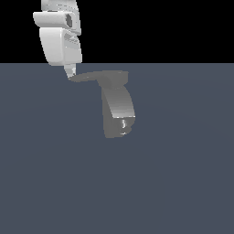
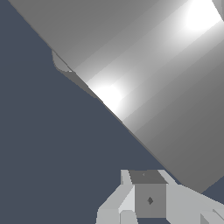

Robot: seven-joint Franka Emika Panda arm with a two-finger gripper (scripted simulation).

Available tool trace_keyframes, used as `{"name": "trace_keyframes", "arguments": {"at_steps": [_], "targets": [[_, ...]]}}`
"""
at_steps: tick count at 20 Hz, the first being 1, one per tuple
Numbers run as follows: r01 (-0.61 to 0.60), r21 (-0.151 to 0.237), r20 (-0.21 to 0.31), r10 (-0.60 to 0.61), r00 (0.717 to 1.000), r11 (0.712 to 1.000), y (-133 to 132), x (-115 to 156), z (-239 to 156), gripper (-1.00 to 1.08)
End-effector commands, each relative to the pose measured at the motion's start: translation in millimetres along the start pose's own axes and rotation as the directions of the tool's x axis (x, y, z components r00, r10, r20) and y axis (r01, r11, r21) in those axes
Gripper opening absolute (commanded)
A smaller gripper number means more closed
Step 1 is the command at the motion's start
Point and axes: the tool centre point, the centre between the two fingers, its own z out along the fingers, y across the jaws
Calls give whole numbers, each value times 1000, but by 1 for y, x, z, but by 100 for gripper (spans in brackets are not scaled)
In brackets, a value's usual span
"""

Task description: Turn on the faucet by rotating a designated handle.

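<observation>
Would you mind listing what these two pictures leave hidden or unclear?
- Exterior view: the gripper is too small, against the handle tip, to tell open from shut or whether it touches.
- Exterior view: the arm is cut off by the top edge.
- Wrist view: a large grey surface, probably the faucet, runs past the edges; its shape is lost.
- Wrist view: the fingers are cut by the bottom edge.

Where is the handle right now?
In the exterior view, the handle juts from the faucet top toward that view's left, its tip at the gripper.
</observation>
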Motion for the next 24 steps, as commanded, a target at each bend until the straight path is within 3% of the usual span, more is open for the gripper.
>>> {"name": "trace_keyframes", "arguments": {"at_steps": [1,24], "targets": [[0,0,0,0,1000,1000,0,0,0,-100],[1,-1,0,-1,1000,1000,55,47,0,-100]]}}
